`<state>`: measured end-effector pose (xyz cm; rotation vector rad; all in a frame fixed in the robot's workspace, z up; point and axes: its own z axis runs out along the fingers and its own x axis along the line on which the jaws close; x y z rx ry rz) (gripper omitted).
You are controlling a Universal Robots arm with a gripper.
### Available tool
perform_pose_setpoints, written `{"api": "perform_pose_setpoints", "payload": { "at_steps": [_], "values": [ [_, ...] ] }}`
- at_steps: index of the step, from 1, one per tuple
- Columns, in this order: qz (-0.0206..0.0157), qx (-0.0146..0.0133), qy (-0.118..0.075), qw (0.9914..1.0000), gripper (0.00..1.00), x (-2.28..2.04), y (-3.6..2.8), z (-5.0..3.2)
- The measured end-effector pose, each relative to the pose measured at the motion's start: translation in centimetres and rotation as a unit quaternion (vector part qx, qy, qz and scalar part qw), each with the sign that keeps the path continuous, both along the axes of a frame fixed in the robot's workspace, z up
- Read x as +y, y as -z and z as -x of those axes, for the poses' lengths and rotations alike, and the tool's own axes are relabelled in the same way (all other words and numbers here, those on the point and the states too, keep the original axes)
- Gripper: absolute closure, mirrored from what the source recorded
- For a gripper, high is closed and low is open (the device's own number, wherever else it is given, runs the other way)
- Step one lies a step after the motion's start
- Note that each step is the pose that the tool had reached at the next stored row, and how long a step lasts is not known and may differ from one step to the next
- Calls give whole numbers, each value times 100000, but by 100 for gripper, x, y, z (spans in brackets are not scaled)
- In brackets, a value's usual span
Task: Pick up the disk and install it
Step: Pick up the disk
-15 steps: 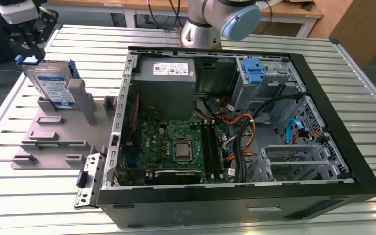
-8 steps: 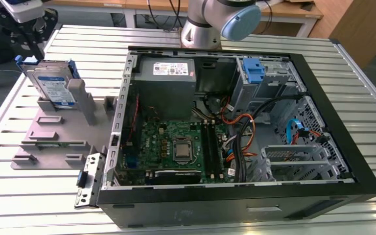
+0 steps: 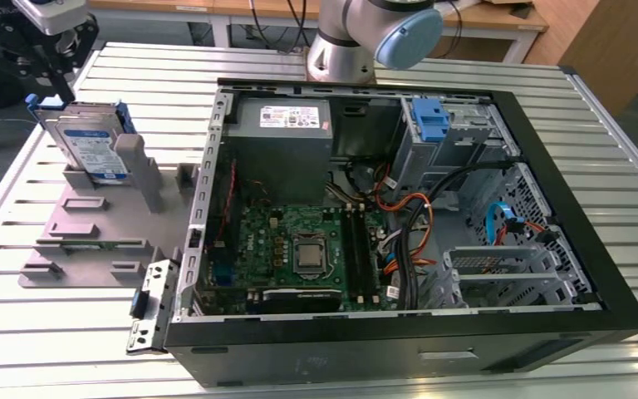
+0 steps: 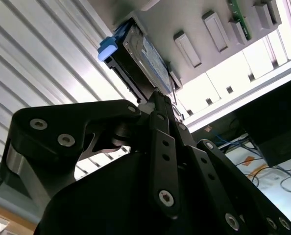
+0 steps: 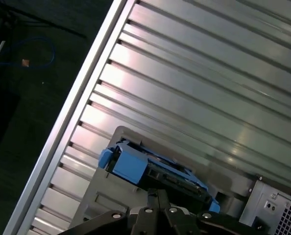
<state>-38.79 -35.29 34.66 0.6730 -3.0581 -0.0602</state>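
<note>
The gripper (image 4: 155, 98) hung right at the top end of the disk (image 4: 138, 54). I could not tell if it was clenched or let go, or if it touched the disk.

The disk stood up on its edge in a grey holder (image 3: 86, 241). The holder lay flat on the table (image 3: 31, 332), which was made of long silver slats. In the first wrist view the table's edge ran close by the holder, with dark floor past it. On the far side of the disk the slats were bare, so there was free room there. In the exterior view, the open computer case (image 3: 585, 274) sat just beside the holder, on the exterior view's right.

The disk was flat and silver, with a blue plastic frame around it. It had a white label with a blue strip. The writing on the label was too small to read.

Inside the case a grey power supply (image 3: 286, 137) had a white sticker, and I could not read that one either. A blue bracket (image 3: 435, 120) stood at the back of the case, and a green board (image 3: 286, 249) lay on its floor.
</note>
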Motion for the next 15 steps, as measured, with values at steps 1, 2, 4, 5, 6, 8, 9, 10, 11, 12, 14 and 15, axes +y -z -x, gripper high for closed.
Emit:
{"api": "perform_pose_setpoints", "payload": {
  "at_steps": [1, 2, 4, 5, 6, 8, 9, 10, 11, 12, 14, 15],
  "values": [
    [-1, 1, -905, 99996, 89, 0, 0, 0],
    [-3, -2, -1799, 99984, 89, 0, 1, 0],
    [-3, 0, -3596, 99935, 89, 0, 3, 0],
    [-4, -2, -4500, 99899, 89, 0, 3, 0],
    [-2, -2, -5398, 99854, 89, 0, 4, 0],
    [-1, 1, -7278, 99735, 89, 0, 5, 0],
    [-2, -2, -8168, 99666, 89, 0, 6, 0],
    [-1, -2, -9070, 99588, 89, 0, 7, 0],
    [-2, -2, -9961, 99503, 89, 0, 8, 0],
    [-3, -3, -10858, 99409, 89, 0, 8, 0],
    [-2, 0, -12636, 99198, 89, 0, 10, 0],
    [-2, -1, -13591, 99072, 89, 0, 11, 0]
  ]
}}
